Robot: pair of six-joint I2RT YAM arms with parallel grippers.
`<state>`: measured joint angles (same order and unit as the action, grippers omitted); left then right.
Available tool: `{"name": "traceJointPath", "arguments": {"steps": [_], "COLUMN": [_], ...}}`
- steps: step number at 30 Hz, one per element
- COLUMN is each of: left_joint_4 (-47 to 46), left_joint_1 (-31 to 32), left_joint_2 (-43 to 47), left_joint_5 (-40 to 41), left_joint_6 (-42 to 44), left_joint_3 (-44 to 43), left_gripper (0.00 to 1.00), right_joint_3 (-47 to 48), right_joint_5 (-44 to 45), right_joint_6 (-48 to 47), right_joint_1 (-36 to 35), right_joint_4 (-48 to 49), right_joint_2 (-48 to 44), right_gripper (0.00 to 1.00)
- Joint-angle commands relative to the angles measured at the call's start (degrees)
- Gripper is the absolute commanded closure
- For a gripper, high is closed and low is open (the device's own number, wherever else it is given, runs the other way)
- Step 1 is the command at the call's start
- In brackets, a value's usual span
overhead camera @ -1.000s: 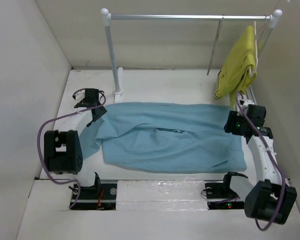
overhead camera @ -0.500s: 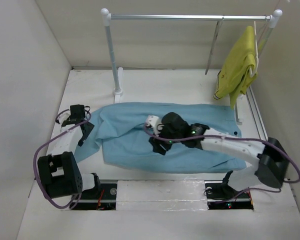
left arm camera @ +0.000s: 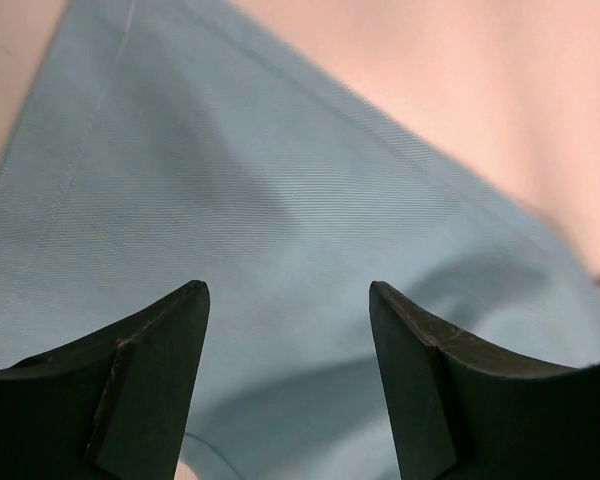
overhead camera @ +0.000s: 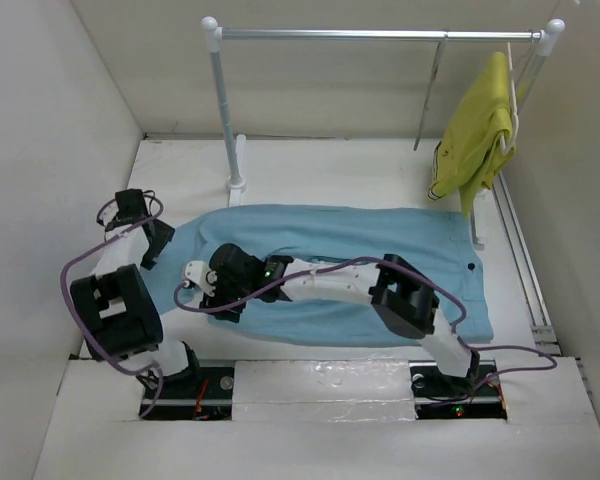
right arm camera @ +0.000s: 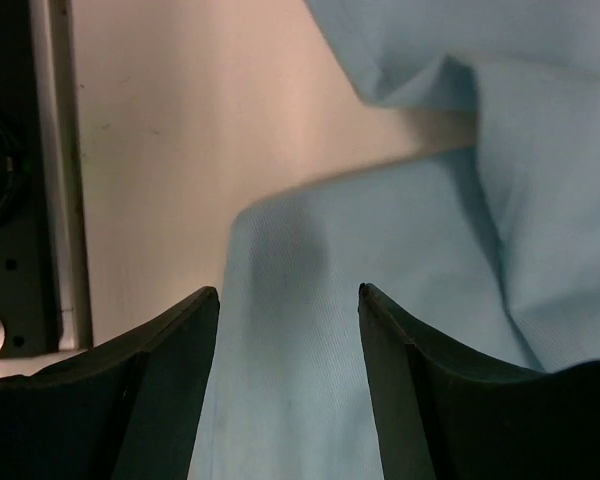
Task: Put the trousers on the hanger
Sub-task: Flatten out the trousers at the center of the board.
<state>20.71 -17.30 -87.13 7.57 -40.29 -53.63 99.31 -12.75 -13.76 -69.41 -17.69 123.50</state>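
trousers [overhead camera: 360, 250]: spread flat on the surface [overhead camera: 310, 165]. Dark button [overhead camera: 471, 267] at the right end, so the leg ends are probably at the left. No part is lifted.
hanger [overhead camera: 431, 92]: thin wire, hangs edge-on from the rail [overhead camera: 380, 34] at far right, near the yellow garment [overhead camera: 480, 125]. Well apart from both arms, nothing holds it.
left fingers [overhead camera: 156, 243]: spread wide, empty. Wrist view shows only blue cloth and a hem line under the gap.
right fingers [overhead camera: 217, 300]: spread wide, empty. The arm reaches across the trousers to the near-left corner. Cloth edge and bare surface both sit under the gap.
step (my read): both arms are lining up a pinch on the left end.
risk 1: thin cloth lies flat on the surface, so a shallow pinch takes only the top layer or slides off. Layers then split and the lift goes crooked.
risk 2: the right fingers straddle the cloth edge, so a small offset closes them on the surface and no cloth.
risk 3: the right arm lies over the garment, so a pull from the left could drag cloth against it and bunch it.
risk 4: both sets of fingers work the same end and are near each other, so they could collide if both converge.
risk 5: the hanger hangs free, so pushing soft cloth through it could swing it or knock it off the rail. The yellow garment may snag too.
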Motion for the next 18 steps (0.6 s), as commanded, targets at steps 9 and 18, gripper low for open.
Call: {"name": "traceJointPath", "arguments": {"steps": [9, 18], "left_joint_4": [-0.31, -2.95], "left_joint_1": [1.21, 4.03], "left_joint_2": [17.77, 21.3], "left_joint_5": [-1.33, -6.35], "left_joint_6": [1.45, 5.93], "left_joint_3": [-2.28, 7.74], "left_gripper": [0.4, 0.4], "right_joint_3": [4.41, -14.73], "right_joint_5": [9.03, 3.64], "right_joint_6": [4.44, 6.73], "right_joint_1": [-1.08, 8.73], "right_joint_4": [2.22, 8.55], "right_joint_2": [10.27, -21.51], "right_gripper": [0.8, 1.0]}}
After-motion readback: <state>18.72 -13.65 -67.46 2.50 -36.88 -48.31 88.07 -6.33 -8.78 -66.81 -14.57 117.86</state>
